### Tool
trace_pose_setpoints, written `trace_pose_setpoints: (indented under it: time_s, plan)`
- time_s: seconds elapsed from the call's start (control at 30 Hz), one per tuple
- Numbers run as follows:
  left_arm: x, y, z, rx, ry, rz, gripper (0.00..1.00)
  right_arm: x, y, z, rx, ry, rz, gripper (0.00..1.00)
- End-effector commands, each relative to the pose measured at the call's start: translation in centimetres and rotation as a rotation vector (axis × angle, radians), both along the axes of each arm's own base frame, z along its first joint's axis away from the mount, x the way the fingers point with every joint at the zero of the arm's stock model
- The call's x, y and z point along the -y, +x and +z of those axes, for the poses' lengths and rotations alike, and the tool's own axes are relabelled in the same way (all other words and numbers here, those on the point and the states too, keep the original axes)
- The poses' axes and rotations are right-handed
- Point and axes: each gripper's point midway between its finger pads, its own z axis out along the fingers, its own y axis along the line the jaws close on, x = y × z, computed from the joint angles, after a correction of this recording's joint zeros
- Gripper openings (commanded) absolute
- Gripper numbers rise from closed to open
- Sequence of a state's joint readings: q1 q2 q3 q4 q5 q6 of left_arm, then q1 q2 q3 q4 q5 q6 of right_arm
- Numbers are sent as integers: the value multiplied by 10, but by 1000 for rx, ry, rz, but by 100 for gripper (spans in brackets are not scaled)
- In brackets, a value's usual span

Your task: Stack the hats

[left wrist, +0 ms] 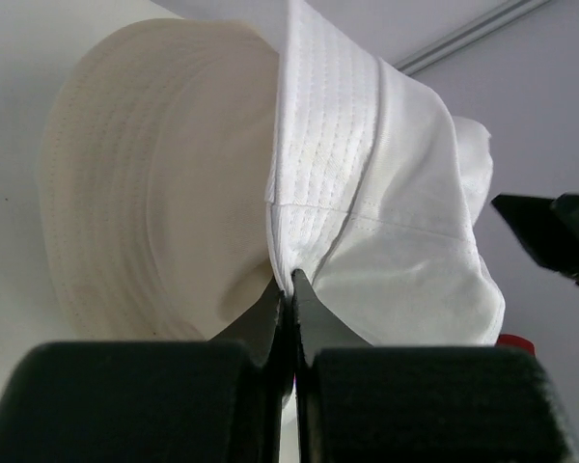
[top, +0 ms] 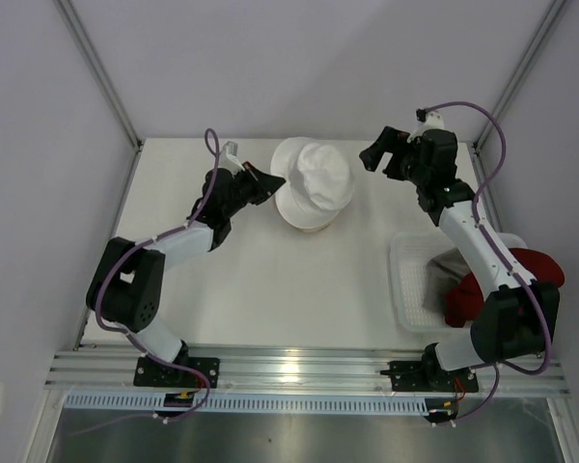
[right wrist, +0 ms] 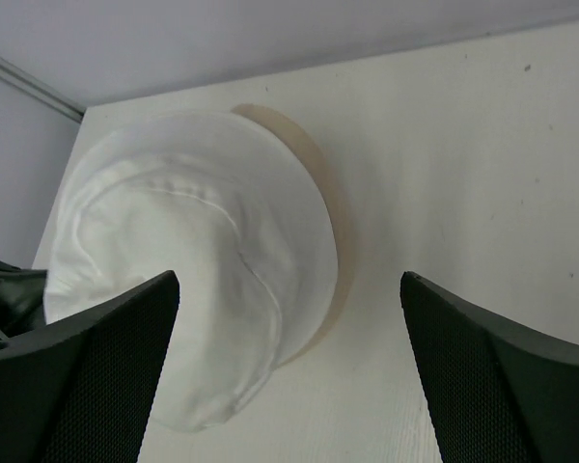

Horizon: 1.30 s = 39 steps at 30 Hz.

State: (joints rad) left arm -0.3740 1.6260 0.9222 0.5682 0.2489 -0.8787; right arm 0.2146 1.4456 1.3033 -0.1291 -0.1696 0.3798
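Note:
A white hat lies over a cream hat at the back middle of the table. My left gripper is shut on the white hat's left brim. The left wrist view shows the jaws pinching a fold of the white hat beside the cream hat. My right gripper hangs open just right of the pile, holding nothing. In its wrist view the fingers straddle the white hat's near edge. A dark red hat lies at the right, partly behind the right arm.
A white mesh basket stands at the right front with something grey inside it. The enclosure's walls and metal posts close in the back and sides. The right gripper's finger shows in the left wrist view.

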Motion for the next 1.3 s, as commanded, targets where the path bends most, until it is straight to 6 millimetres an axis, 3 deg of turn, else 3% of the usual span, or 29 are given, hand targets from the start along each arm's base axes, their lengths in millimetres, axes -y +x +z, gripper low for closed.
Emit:
trace_pose_setpoints:
  time_s: [0.0, 0.2, 0.5, 0.7, 0.77, 0.83, 1.0, 1.27]
  plan:
    - [-16, 12, -18, -37, -13, 50, 1, -8, -1, 5, 37, 58, 3, 100]
    - [-32, 15, -52, -173, -17, 140, 1, -5, 9, -30, -30, 56, -21, 98]
    - [-32, 11, -79, -263, 30, 127, 1, -16, 35, -51, 1, 132, -9, 96]
    - [-31, 11, -100, -348, 70, 123, 1, -23, 52, -79, -44, 204, -5, 89]
    - [-33, 10, -107, -379, 86, 129, 1, -29, 57, -82, -40, 246, 14, 82]
    - [-32, 11, -110, -387, 87, 130, 1, -37, 59, -81, -29, 277, 51, 76]
    - [-32, 11, -109, -387, 91, 124, 1, -47, 66, -97, -40, 330, 87, 74]
    - [-33, 10, -110, -393, 91, 119, 1, -55, 60, -118, -73, 418, 135, 66]
